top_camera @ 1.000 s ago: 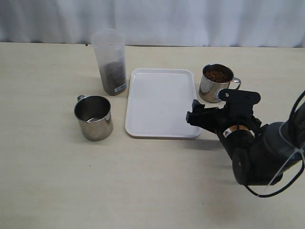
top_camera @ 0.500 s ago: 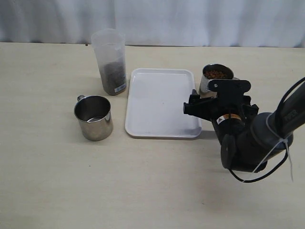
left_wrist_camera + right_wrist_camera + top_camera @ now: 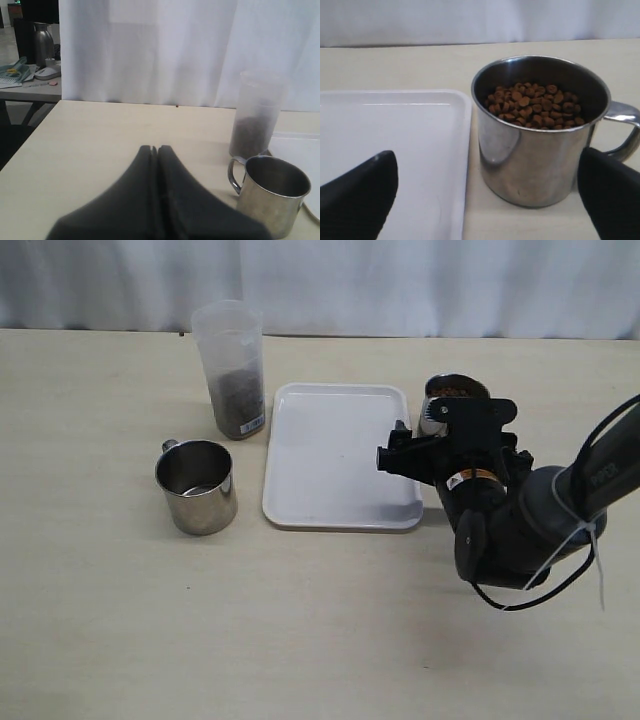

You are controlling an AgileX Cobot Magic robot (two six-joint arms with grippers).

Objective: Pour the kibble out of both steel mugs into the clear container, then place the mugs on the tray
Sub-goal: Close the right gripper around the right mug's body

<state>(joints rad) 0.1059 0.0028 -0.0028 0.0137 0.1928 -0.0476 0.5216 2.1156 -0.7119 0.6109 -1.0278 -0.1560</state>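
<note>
One steel mug [image 3: 197, 486] stands empty, left of the white tray [image 3: 335, 455]; the left wrist view shows this mug [image 3: 272, 195] too. The second steel mug [image 3: 452, 392], full of kibble [image 3: 535, 106], stands right of the tray, partly hidden behind my right gripper [image 3: 440, 438]. This gripper [image 3: 485, 167] is open, one finger [image 3: 362, 192] over the tray [image 3: 385, 135] and the other beside the mug [image 3: 540, 155] below its handle. The clear container [image 3: 229, 368] behind the empty mug holds dark kibble [image 3: 236, 395]. My left gripper [image 3: 155, 149] is shut on nothing, well above the table beside the empty mug; the exterior view does not show it.
A white curtain [image 3: 400, 280] hangs along the table's far edge. In the left wrist view a side table with a steel kettle [image 3: 43, 42] stands beyond the table's corner. The container [image 3: 255, 120] rises just behind the empty mug.
My right gripper has moved away from the near edge toward the full mug, now covering most of it in the exterior view. The mugs, tray and container have not moved.
</note>
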